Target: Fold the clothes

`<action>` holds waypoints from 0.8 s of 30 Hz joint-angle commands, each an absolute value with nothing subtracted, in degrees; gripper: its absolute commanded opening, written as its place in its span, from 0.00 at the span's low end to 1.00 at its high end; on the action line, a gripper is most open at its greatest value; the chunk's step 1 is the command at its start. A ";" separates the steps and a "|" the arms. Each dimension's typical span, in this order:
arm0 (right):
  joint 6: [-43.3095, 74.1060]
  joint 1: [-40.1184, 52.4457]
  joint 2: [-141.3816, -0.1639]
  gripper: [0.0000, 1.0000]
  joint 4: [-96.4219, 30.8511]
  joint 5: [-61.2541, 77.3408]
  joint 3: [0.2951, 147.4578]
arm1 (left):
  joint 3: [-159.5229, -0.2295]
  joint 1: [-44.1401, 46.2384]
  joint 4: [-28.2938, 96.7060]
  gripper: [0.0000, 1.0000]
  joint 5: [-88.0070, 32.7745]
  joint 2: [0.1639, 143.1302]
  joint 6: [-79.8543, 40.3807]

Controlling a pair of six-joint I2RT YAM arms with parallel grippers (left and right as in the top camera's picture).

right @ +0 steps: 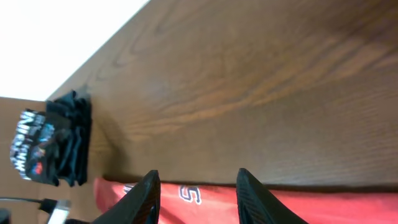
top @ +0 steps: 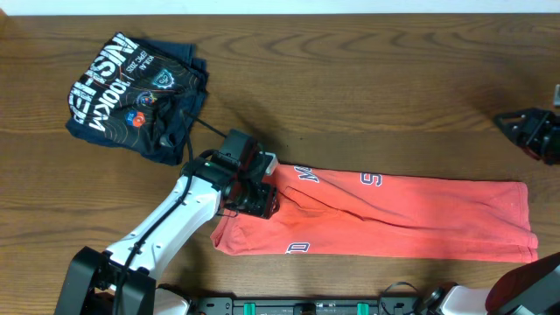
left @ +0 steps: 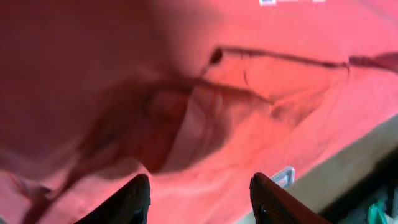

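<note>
The clothes, an orange-red T-shirt (top: 411, 214), lie folded into a long strip across the table's front, with white letters showing along its edges. My left gripper (top: 261, 199) hovers low over the strip's left end. In the left wrist view its fingers (left: 135, 198) stand apart over wrinkled red cloth (left: 205, 118), with nothing pinched between them; the left gripper (left: 202, 199) is open. My right gripper (top: 507, 124) hangs at the far right, behind the shirt and clear of it. In the right wrist view it (right: 196, 196) is open and empty, and the shirt (right: 298, 208) lies below.
A folded dark navy shirt (top: 131, 92) with white lettering lies at the back left, also seen in the right wrist view as a navy shirt (right: 53, 146). Bare wooden table (top: 367, 79) stretches behind the strip. A dark rail (top: 289, 306) runs along the front edge.
</note>
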State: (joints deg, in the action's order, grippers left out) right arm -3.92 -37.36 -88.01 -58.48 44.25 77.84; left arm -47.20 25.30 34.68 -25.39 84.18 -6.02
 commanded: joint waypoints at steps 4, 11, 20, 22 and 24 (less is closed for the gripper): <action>-0.64 -35.18 -87.53 0.38 -58.74 37.28 78.37 | -44.60 25.47 30.26 0.53 -16.19 85.67 -4.32; -0.23 -35.18 -87.53 0.36 -58.74 37.26 78.35 | -41.85 25.43 26.04 0.34 -13.15 91.94 -4.19; 6.96 -35.18 -87.55 0.43 -58.70 24.60 77.82 | -44.42 24.10 25.30 0.31 -5.13 92.68 -7.53; 10.39 -35.18 -87.66 0.45 -58.50 19.46 77.10 | -45.15 22.96 26.33 0.32 -4.82 92.68 -8.54; 11.16 -35.18 -88.09 0.47 -57.91 16.45 76.05 | -45.21 21.32 27.18 0.32 -4.80 92.68 -9.58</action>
